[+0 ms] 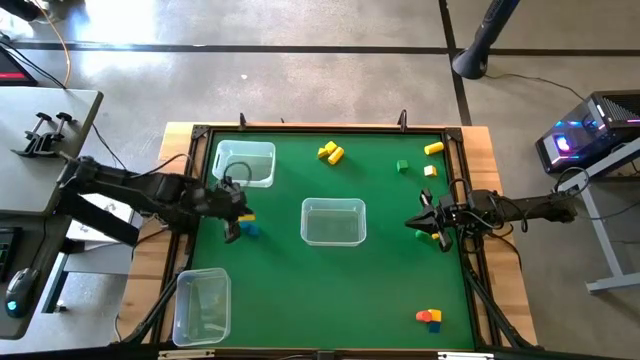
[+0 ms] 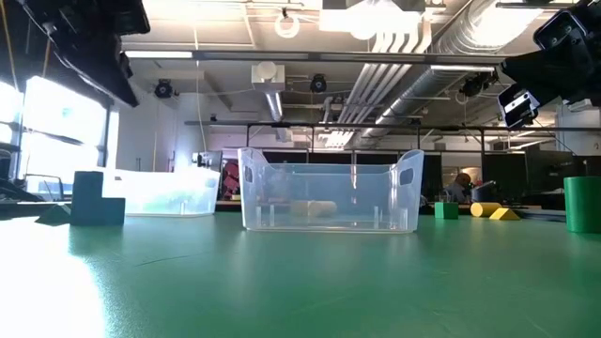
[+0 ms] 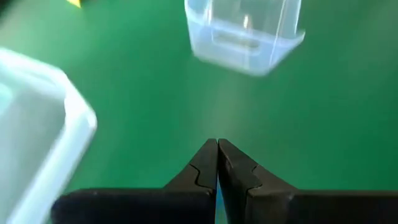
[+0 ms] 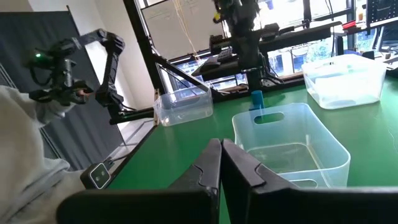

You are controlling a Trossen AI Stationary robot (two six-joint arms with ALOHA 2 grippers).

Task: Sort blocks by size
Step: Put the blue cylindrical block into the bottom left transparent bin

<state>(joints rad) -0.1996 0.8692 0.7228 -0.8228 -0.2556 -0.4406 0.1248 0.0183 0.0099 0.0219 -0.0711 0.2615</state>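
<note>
Nearest the front edge of the counter (image 1: 300, 290), a clear bin (image 1: 203, 306) sits at the left corner with nothing clearly visible in it, and a small cluster of orange, yellow and blue blocks (image 1: 430, 318) lies at the right corner.

Midway across, the left gripper (image 1: 232, 236) hovers with its fingers pressed together and nothing between them, just beside a blue block (image 1: 249, 230) with a bit of yellow next to it. The middle bin (image 1: 333, 221) stands at the centre of the counter, apparently holding no blocks. On the right, the right gripper (image 1: 427, 222) hangs near the counter's edge, fingers likewise closed on nothing, with a green block (image 1: 421, 235) and a yellow one just beside it.

Farthest back, a third bin (image 1: 245, 163) sits at the left, then a group of three yellow pieces (image 1: 331, 152), a green cube (image 1: 402, 166) and two more yellow pieces (image 1: 432, 149) lie loose on the green surface.

Judging by this, sorting has barely begun: every block visible is outside the bins.
</note>
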